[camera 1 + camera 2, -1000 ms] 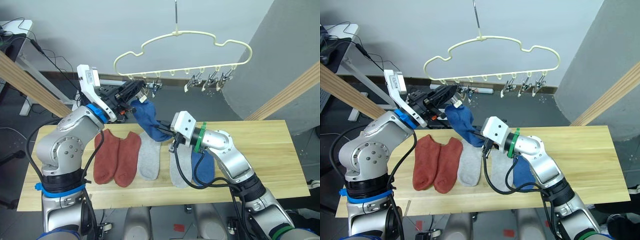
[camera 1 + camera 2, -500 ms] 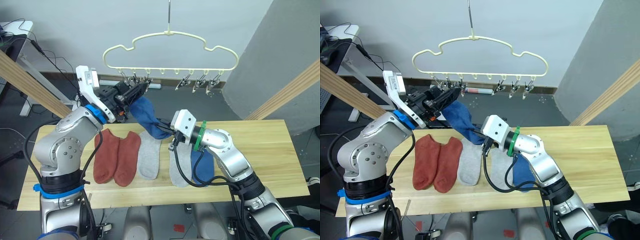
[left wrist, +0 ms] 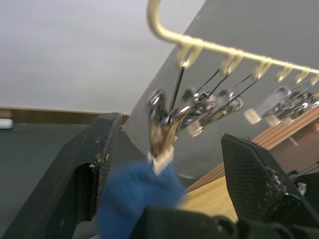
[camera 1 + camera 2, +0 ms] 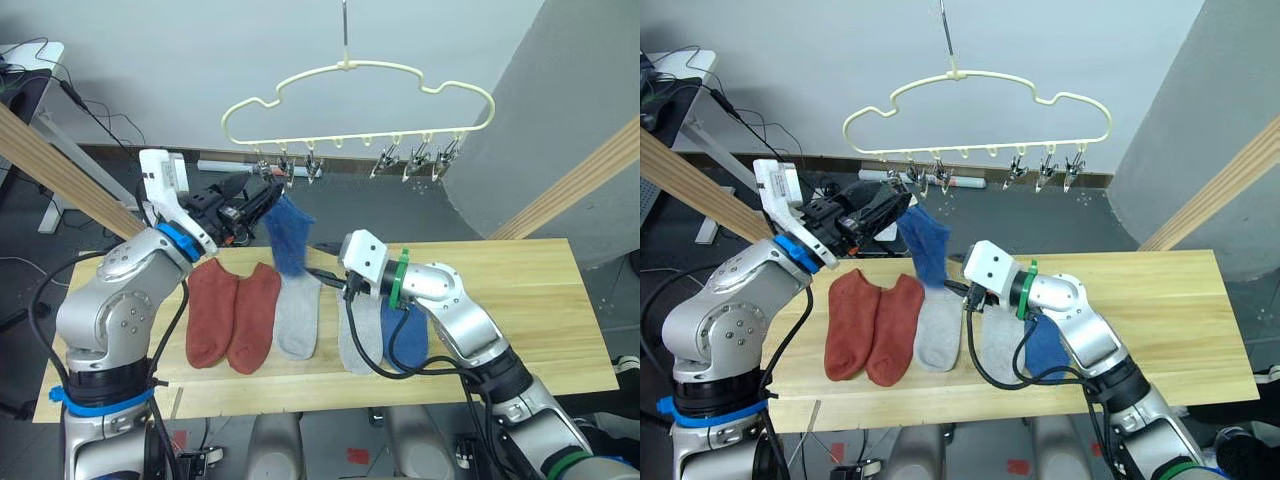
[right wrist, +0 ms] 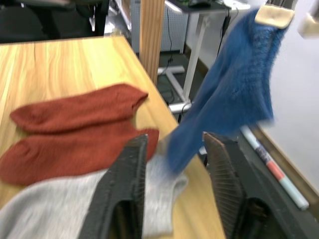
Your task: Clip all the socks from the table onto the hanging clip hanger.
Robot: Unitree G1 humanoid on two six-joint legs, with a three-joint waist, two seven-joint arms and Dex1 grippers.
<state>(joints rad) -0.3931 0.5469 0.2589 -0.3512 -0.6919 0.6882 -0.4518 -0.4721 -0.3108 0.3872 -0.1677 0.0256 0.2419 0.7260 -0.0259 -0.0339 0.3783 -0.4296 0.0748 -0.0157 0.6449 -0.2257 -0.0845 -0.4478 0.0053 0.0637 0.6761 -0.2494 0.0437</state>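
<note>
My left tool (image 4: 262, 192) is up beside the hanger (image 4: 355, 100), its fingers (image 3: 99, 164) spread wide with nothing between them; the left wrist view shows the outermost clip (image 3: 160, 130) on my left standing in that gap, biting the top edge of a blue sock (image 4: 288, 235). That sock hangs free from the clip, its lower end dangling just above the counter (image 4: 520, 290) and apart from both tools

My right tool (image 4: 322, 274) sits low over the counter, just beside the hanging sock's lower end; its fingers (image 5: 127, 184) are parted and empty, with the sock seen beyond them in the right wrist view

Five socks lie in a row on the counter: two red socks (image 4: 230, 315) side by side on my left, then a grey sock (image 4: 297, 318), a second grey one (image 4: 358, 342) partly under my right arm, and the other blue sock (image 4: 408, 340) mostly covered by that arm

The hanger hangs by its hook over the far edge of the counter, and the five other clips (image 4: 415, 160) along its lower bar carry nothing
</note>
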